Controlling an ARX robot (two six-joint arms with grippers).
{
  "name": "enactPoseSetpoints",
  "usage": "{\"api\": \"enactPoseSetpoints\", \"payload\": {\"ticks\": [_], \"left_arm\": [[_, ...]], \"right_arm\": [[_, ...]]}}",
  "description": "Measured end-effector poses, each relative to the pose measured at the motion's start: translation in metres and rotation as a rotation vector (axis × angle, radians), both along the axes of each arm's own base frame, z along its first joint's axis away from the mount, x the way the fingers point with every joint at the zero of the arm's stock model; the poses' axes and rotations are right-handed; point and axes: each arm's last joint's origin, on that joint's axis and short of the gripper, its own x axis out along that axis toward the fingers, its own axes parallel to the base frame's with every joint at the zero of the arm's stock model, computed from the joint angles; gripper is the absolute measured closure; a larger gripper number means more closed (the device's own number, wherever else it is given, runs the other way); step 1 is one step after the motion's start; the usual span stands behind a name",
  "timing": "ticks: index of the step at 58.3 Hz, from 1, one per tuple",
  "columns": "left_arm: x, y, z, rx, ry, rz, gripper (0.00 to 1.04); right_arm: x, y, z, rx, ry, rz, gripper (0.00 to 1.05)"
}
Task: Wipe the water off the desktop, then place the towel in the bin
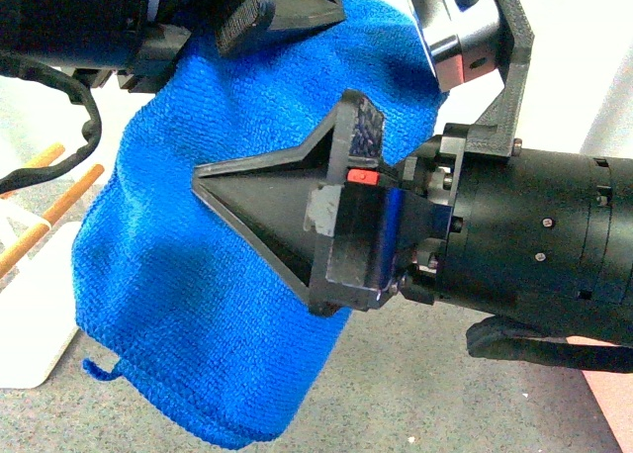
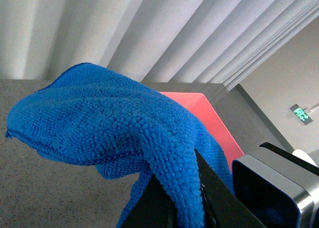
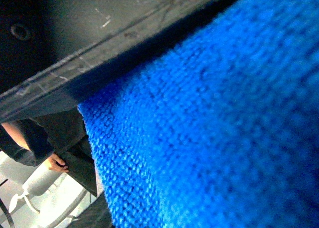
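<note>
Towel (image 1: 198, 305): blue, held up above the worktop (image 1: 445, 394), hanging loose.
Left gripper (image 2: 182, 203): clamped on a fold of the towel.
Right gripper (image 1: 227, 186): against the towel; cannot tell whether it grips.
Bin (image 2: 202, 111): pink, on the right; inside hidden.
Rack (image 1: 35, 315): white, on the left.

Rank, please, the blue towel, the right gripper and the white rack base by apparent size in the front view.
1. blue towel
2. right gripper, enlarged by nearness to the camera
3. white rack base, partly cut off at the frame edge
</note>
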Motion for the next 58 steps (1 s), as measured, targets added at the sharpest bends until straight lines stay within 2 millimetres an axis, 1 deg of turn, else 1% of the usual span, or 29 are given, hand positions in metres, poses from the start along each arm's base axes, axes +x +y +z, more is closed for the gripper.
{"api": "enactPoseSetpoints", "payload": {"ticks": [3,7,10,13,17,23,26,28,31,33,43,45,49,58], "left_arm": [[0.0,0.0,0.0,0.0,0.0,0.0,1.0],[0.0,0.0,0.0,0.0,0.0,0.0,1.0],[0.0,0.0,0.0,0.0,0.0,0.0,0.95],[0.0,0.0,0.0,0.0,0.0,-0.001,0.86],[0.0,0.0,0.0,0.0,0.0,-0.002,0.71],[0.0,0.0,0.0,0.0,0.0,-0.001,0.59],[0.0,0.0,0.0,0.0,0.0,-0.001,0.5],[0.0,0.0,0.0,0.0,0.0,-0.001,0.46],[0.0,0.0,0.0,0.0,0.0,-0.001,0.38],[0.0,0.0,0.0,0.0,0.0,-0.001,0.34],[0.0,0.0,0.0,0.0,0.0,-0.001,0.08],[0.0,0.0,0.0,0.001,0.0,-0.001,0.05],[0.0,0.0,0.0,0.0,0.0,-0.001,0.07],[0.0,0.0,0.0,0.0,0.0,-0.001,0.07]], "right_arm": [[-0.001,-0.002,-0.002,-0.002,0.012,-0.008,0.79],[-0.003,-0.003,-0.004,-0.005,0.026,-0.018,0.87],[-0.004,-0.003,-0.006,-0.009,0.032,-0.023,0.94],[-0.005,-0.004,-0.008,-0.014,0.039,-0.026,1.0],[-0.007,-0.005,-0.011,-0.022,0.053,-0.027,1.0],[-0.009,-0.006,-0.014,-0.029,0.065,-0.025,1.0],[-0.01,-0.007,-0.014,-0.032,0.069,-0.026,1.0],[-0.01,-0.008,-0.014,-0.035,0.071,-0.029,1.0],[-0.01,-0.009,-0.013,-0.035,0.07,-0.032,1.0],[-0.01,-0.009,-0.013,-0.036,0.066,-0.034,1.0],[-0.011,-0.015,-0.011,-0.045,0.062,-0.044,1.0],[-0.012,-0.016,-0.011,-0.05,0.066,-0.044,1.0],[-0.013,-0.019,-0.012,-0.057,0.07,-0.046,1.0],[-0.016,-0.023,-0.013,-0.08,0.077,-0.05,1.0]]}}
